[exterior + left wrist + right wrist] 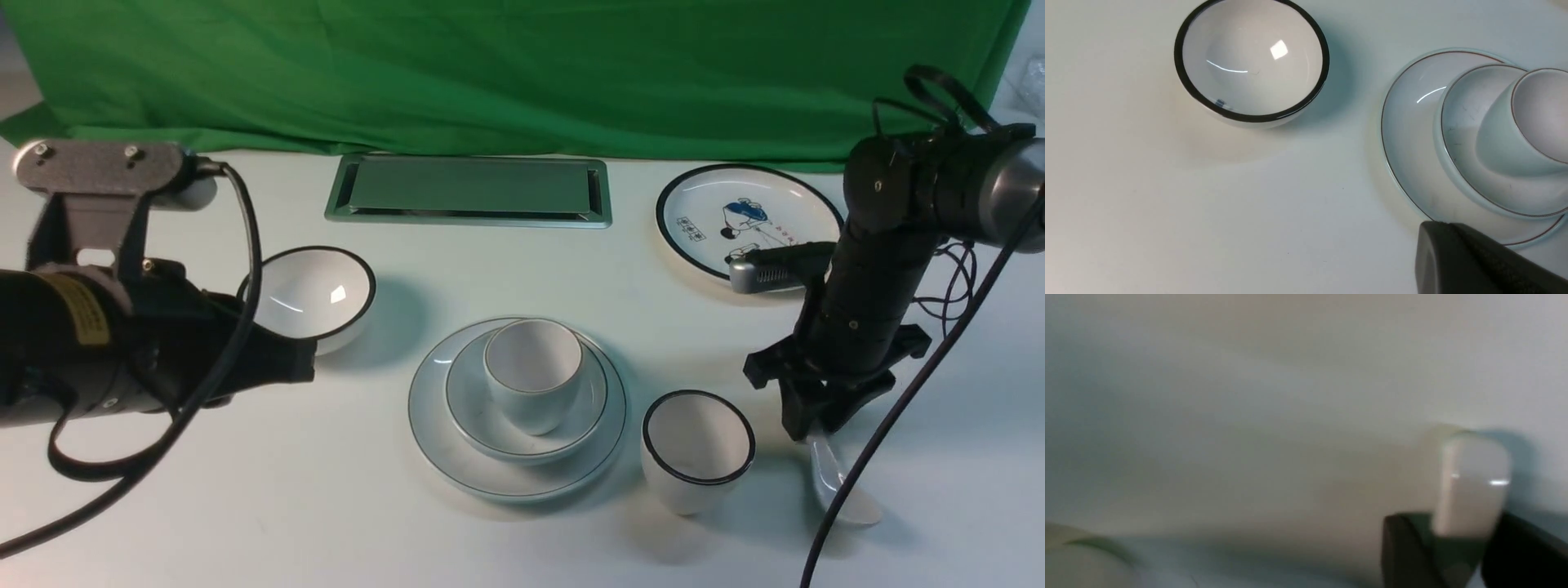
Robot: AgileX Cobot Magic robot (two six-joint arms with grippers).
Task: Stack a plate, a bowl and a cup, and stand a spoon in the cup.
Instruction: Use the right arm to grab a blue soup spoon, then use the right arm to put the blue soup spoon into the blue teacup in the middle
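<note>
Closest in, the left gripper [304, 365] hangs by the table's left edge, its opening hidden; its own wrist view catches just one finger [1474, 261]. The right gripper [812, 429] straddles the spoon [845, 490] handle near the front-right corner, but the wrist view is too blurred to show whether it is gripping. The cup [532, 371] sits in the bowl [490, 416] on the plate [441, 441], halfway between the side edges

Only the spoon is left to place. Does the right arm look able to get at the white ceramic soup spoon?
Likely yes: the right gripper straddles the white ceramic soup spoon, a finger either side of its handle.
</note>
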